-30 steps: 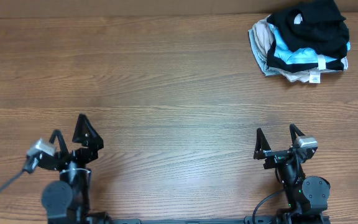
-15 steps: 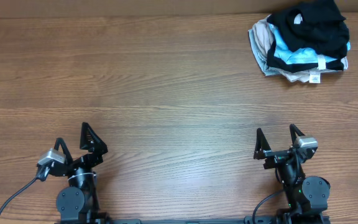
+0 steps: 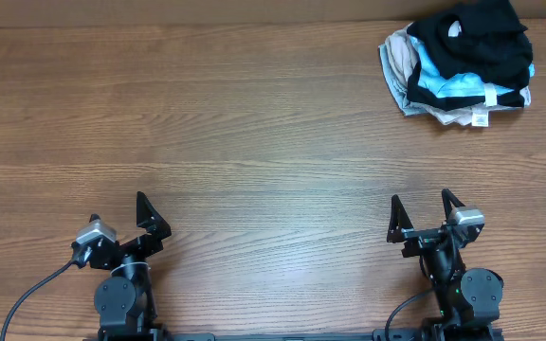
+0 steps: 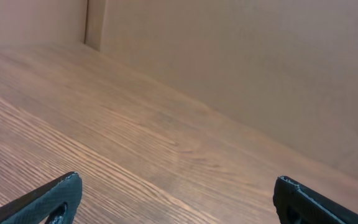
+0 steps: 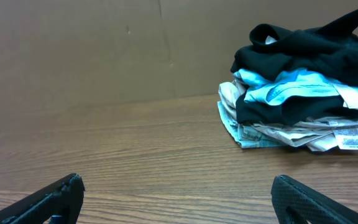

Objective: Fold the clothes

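The black garment (image 3: 472, 38) lies crumpled on top of a pile at the table's far right corner, with a round white logo showing. It also shows in the right wrist view (image 5: 303, 46), at the upper right. My left gripper (image 3: 121, 216) is open and empty near the front left edge; its fingertips frame bare wood in the left wrist view (image 4: 176, 199). My right gripper (image 3: 420, 213) is open and empty near the front right edge, far from the pile, with bare wood between its fingertips (image 5: 176, 199).
Under the black garment lie a light blue garment with black trim (image 3: 444, 85) and a beige/grey garment (image 3: 401, 62) with a white tag (image 3: 479, 118). A brown cardboard wall (image 4: 229, 56) runs along the table's far edge.
My left arm has drawn back toward the front edge and shifted right, settling lower. The right arm and the pile have not moved.
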Motion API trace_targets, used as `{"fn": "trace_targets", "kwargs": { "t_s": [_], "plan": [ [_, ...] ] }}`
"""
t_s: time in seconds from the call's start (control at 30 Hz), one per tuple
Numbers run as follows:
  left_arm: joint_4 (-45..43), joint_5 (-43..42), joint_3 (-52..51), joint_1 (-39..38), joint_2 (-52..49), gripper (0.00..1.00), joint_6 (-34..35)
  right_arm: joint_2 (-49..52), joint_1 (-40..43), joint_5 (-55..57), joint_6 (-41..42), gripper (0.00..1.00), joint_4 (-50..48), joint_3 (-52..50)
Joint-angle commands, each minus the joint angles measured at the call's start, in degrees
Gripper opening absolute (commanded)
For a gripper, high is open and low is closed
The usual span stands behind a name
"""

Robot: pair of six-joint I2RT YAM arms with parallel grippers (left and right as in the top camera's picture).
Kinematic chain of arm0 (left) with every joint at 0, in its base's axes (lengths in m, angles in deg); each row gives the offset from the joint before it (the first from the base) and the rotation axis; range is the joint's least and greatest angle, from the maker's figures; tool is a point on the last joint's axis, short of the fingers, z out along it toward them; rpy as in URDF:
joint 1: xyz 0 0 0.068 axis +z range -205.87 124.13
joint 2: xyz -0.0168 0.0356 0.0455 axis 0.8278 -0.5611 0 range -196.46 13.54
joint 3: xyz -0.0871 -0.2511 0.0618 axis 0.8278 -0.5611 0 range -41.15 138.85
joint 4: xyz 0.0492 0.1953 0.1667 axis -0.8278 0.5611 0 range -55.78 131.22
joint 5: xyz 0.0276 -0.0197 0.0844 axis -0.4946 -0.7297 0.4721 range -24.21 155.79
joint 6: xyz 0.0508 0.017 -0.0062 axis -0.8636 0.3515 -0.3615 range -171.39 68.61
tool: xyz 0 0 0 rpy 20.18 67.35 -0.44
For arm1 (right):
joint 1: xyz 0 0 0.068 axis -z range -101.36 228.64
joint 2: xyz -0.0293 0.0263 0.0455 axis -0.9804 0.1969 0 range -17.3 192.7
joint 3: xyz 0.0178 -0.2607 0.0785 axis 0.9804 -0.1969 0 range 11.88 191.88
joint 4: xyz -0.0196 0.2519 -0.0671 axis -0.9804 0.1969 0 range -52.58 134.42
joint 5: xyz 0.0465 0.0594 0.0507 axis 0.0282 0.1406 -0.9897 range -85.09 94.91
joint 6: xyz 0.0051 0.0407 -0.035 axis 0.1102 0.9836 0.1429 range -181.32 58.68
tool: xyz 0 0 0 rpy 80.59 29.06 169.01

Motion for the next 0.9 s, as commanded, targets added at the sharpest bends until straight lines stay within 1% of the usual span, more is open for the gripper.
{"fn": "trace_targets", "kwargs": {
  "t_s": [0.0, 0.27, 0.3, 0.4, 0.53, 0.57, 0.7, 0.87],
  "plan": [
    [-0.2, 1.2, -0.3, -0.4, 0.7, 1.00, -4.0, -0.7, 0.1, -0.3, 0.3, 1.00, -0.3, -0.3],
    [-0.3, 0.8, -0.3, -0.4, 0.7, 1.00, -4.0, -0.7, 0.1, -0.3, 0.3, 1.00, -0.3, -0.3],
    [-0.3, 1.0, -0.3, -0.3, 0.7, 1.00, -4.8, -0.7, 0.1, -0.3, 0.3, 1.00, -0.3, -0.3],
    [-0.4, -0.5, -0.3, -0.3, 0.7, 1.00, -10.1, -0.7, 0.1, -0.3, 0.3, 1.00, -0.3, -0.3],
    [-0.8, -11.3, -0.3, -0.3, 0.7, 1.00, -26.0, -0.7, 0.1, -0.3, 0.3, 1.00, -0.3, -0.3],
    [-0.8, -12.8, -0.3, -0.3, 0.7, 1.00, -28.4, -0.7, 0.1, -0.3, 0.3, 1.00, -0.3, -0.3],
    [1.3, -13.0, -0.3, -0.3, 0.7, 1.00, -30.5, -0.7, 0.1, -0.3, 0.3, 1.00, -0.3, -0.3],
    [1.3, -13.0, -0.3, -0.3, 0.7, 1.00, -30.5, -0.7, 0.1, -0.3, 0.3, 1.00, -0.3, -0.3]
  ]
}}
